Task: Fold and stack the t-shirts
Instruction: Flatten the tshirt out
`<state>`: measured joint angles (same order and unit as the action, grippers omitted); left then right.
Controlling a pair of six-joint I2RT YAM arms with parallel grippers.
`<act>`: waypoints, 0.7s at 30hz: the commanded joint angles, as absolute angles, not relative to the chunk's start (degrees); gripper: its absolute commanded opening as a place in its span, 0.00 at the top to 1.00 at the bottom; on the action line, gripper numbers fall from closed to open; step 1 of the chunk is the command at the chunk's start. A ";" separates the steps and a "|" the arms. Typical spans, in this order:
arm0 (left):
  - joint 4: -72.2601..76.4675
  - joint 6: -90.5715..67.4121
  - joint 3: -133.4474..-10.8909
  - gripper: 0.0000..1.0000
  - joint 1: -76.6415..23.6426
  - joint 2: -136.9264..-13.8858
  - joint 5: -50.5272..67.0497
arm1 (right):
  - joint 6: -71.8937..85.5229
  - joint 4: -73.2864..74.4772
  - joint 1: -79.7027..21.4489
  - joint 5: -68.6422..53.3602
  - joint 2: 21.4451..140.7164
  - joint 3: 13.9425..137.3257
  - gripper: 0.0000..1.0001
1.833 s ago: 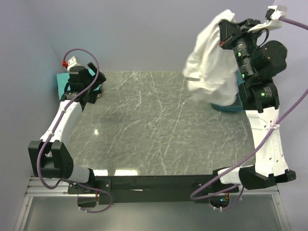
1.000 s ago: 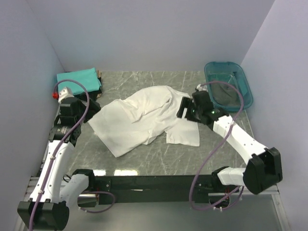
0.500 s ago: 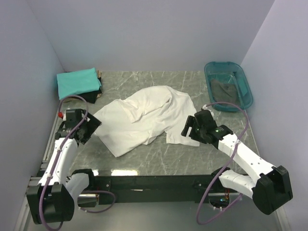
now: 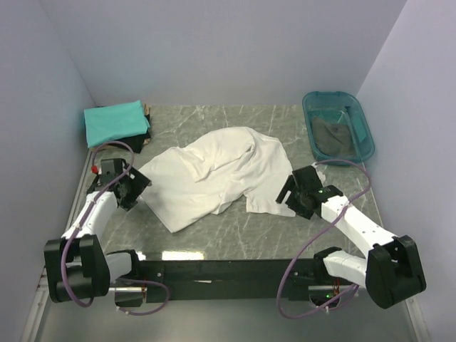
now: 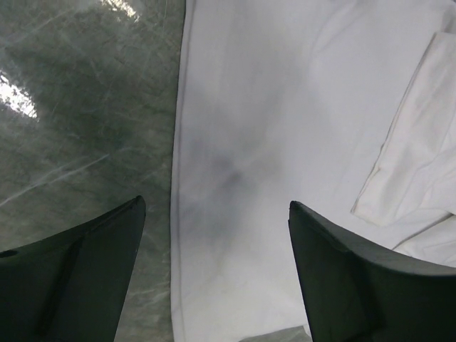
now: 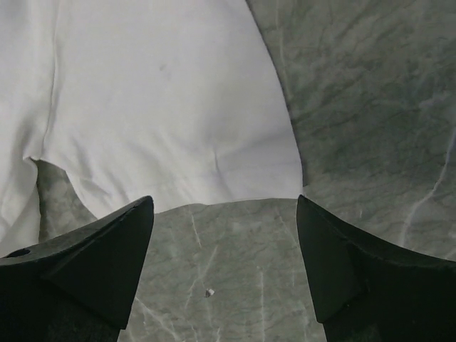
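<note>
A white t-shirt (image 4: 214,174) lies crumpled and spread across the middle of the table. My left gripper (image 4: 135,189) hovers open at its left edge; in the left wrist view the white cloth (image 5: 285,135) and its hem lie between the spread fingers (image 5: 85,263) of the gripper (image 5: 216,205). My right gripper (image 4: 288,194) stands open at the shirt's near right corner, and the right wrist view has the gripper (image 6: 224,200) over the hem of the shirt (image 6: 164,107), holding nothing. A folded teal t-shirt (image 4: 115,121) rests at the back left on something black (image 4: 146,130).
A translucent teal tub (image 4: 360,125) stands at the back right with a dark cloth (image 4: 333,137) inside. Walls close in the left, back and right sides. Bare marble (image 4: 235,235) shows along the table's near edge, with a small white crumb (image 6: 207,292) near the right gripper.
The white shirt, earlier hanging high from the right gripper, now lies on the table. The right gripper drew back to its near right corner; the left gripper moved to its left edge.
</note>
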<state>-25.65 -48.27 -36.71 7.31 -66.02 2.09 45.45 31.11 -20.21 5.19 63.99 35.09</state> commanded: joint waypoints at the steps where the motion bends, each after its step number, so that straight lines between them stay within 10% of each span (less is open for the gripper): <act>1: -20.57 -47.11 -36.47 0.14 7.56 -68.02 2.02 | 46.67 29.44 -18.29 6.85 63.72 34.28 0.13; 21: -13.27 -44.65 -38.76 0.19 7.38 -84.19 3.69 | 48.43 26.89 -14.59 7.03 66.80 30.76 0.23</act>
